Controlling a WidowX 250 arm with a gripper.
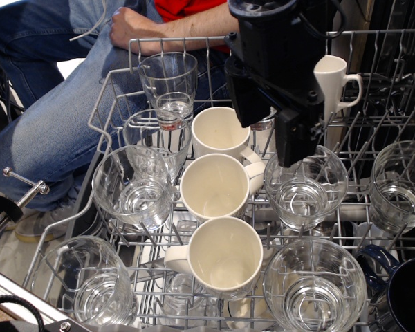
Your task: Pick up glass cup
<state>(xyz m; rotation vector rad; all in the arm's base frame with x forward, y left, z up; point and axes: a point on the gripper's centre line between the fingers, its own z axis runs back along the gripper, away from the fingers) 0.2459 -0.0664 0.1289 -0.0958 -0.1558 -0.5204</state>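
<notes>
Several wide clear glass cups stand upright in a wire dishwasher rack (pixel 114 83). One glass cup (pixel 306 188) sits at the middle right, directly below my black gripper (pixel 271 123). Others stand at the right edge (pixel 400 183), front right (pixel 315 289), middle left (pixel 131 185) and front left (pixel 90 282). The gripper hangs over the rack from the top. Its two fingers are spread apart with nothing between them. The right finger (pixel 297 138) reaches down to the rim of the middle-right glass.
Three white mugs (pixel 216 187) line the rack's centre column; a taller white mug (pixel 332 79) stands behind the gripper. Narrower glasses (pixel 169 86) stand at the back left. A dark blue mug (pixel 404 294) is front right. A seated person's hand (pixel 135 28) rests by the rack's far edge.
</notes>
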